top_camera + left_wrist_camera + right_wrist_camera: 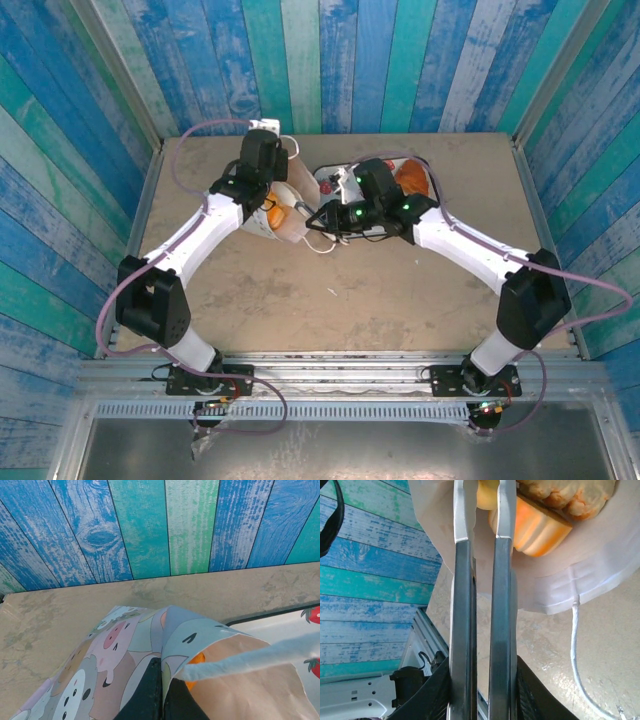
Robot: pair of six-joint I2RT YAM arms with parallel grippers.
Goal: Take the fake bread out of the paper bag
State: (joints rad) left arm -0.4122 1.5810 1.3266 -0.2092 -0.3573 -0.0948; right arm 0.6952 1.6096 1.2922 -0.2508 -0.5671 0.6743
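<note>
Toward the far edge of the counter (350,300), the left claw (162,670) is clamped on the rim of the paper bag (120,645), apparently to hold its mouth open and steady, while the tongs in the right claw (485,492), reaching in among the fake bread (540,527) lying inside, are pinched on a pale yellow piece, ready to draw it out.

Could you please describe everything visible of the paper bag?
The small paper bag, printed with pastel cartoon animals outside and plain brownish inside, has white cord handles. It seems tipped on the tan table, mouth facing the right tool, which reaches in, closed on metal tongs. The left tool pinches its rim. Glossy orange plastic bread lies inside.
</note>
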